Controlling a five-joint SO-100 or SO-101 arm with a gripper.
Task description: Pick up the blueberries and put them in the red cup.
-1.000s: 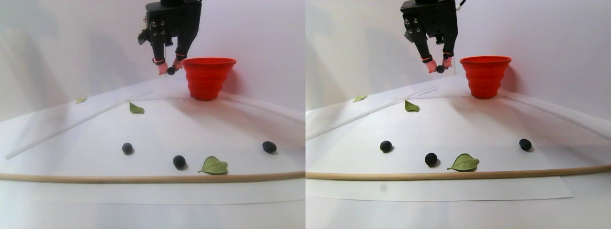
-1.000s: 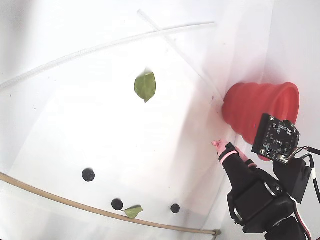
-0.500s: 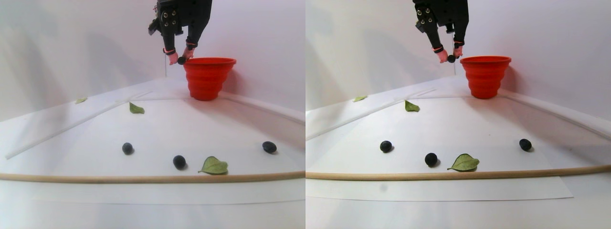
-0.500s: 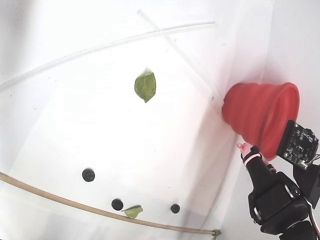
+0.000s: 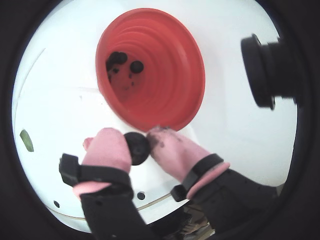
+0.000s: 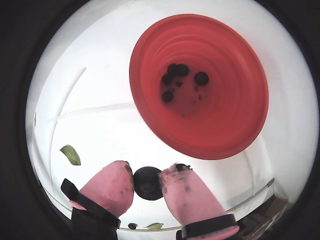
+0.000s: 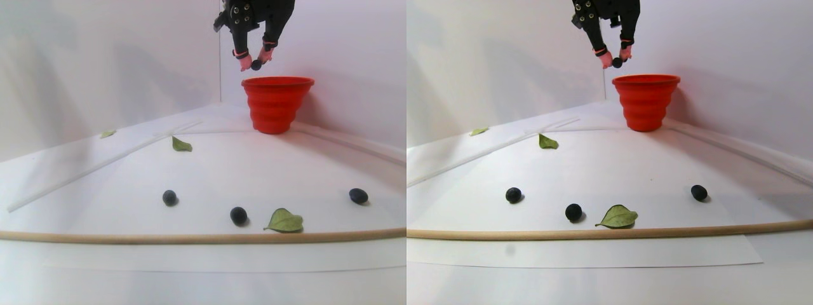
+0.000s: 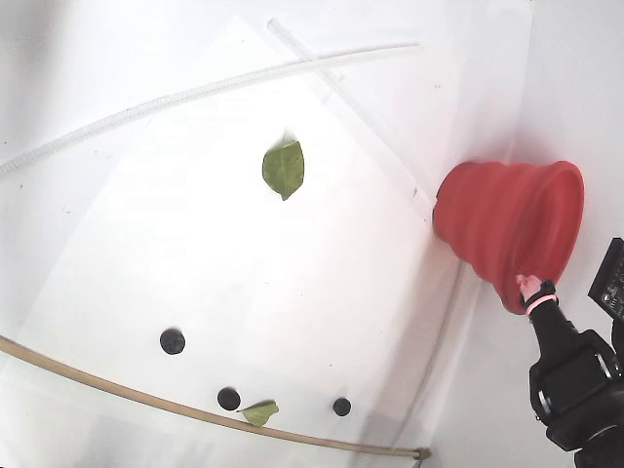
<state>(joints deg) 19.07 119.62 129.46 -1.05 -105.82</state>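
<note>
A berry (image 6: 147,183) sat pinched between the end effector's (image 6: 148,186) two pink fingertips (image 6: 112,186), closed on it from either side. In both wrist views it hung just outside the cup (image 6: 240,125) rim, at about 6 o'clock from the cup's mouth. In the stereo pair view the end effector (image 7: 256,63) held that berry (image 7: 256,64) above the cup (image 7: 274,105), over the rim's left edge and clear of it. Dark berries (image 6: 176,70) lay on the cup's floor, clustered toward 11 o'clock in a wrist view; their count could not be told. The cup stood upright at the back of the white bench (image 7: 209,171), near the wall. Three loose berries lay on the bench near the front: one (image 7: 169,197) at left, one (image 7: 238,215) in the middle, one (image 7: 358,196) at right. A leaf (image 7: 284,220) lay just beside the middle berry, at its 3 o'clock. A wooden rod (image 7: 127,238) ran across the front.
</note>
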